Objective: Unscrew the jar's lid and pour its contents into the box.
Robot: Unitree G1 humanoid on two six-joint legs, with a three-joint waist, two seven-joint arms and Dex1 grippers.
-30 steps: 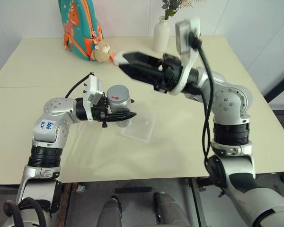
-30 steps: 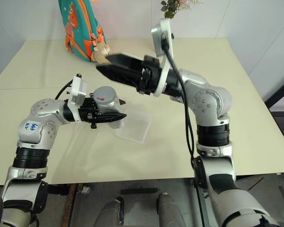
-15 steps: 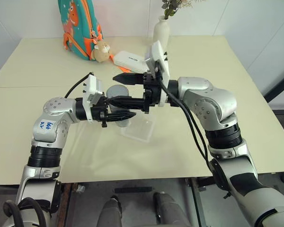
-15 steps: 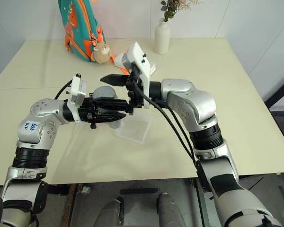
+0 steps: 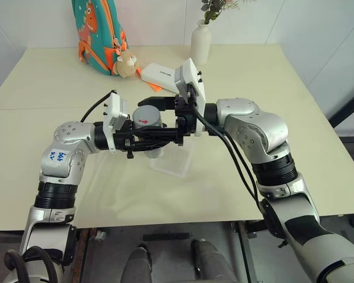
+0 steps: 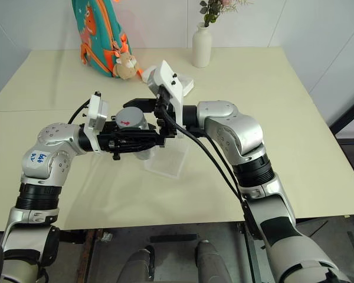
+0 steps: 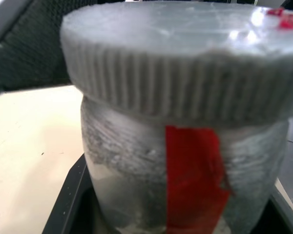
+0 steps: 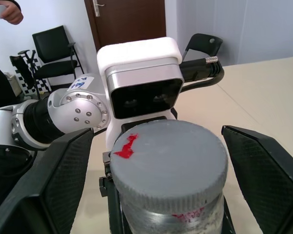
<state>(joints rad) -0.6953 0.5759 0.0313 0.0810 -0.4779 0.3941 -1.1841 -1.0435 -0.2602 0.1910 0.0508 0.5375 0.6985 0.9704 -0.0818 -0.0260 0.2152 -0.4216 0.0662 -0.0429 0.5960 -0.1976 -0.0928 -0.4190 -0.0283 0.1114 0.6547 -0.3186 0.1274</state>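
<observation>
Currently: one jar point(image 5: 147, 127), translucent grey with a red strip, upright, pinched at its body by the left gripper point(image 5: 156, 141), whose fingers are pressed onto it; held above the table point(image 5: 236, 88), just beside the box.
- One lid point(image 8: 168, 163), ribbed, red-marked, still screwed on.
- One right gripper point(image 5: 160, 118): fingers point(image 8: 263, 170) spread wide, flanking the lid on both sides, apart from it.
- One box point(image 5: 178, 159), clear, shallow, lying on the table partly under the grippers.
- Contents: hidden by the jar wall; count cannot be told.
- One white vase point(image 5: 201, 42), one white case point(image 5: 160, 74), one backpack point(image 5: 98, 32), at the far edge.

Risks, judged: fingers closing off-centre could slip on the ribs; twisting could spin the jar within the left grip.
</observation>
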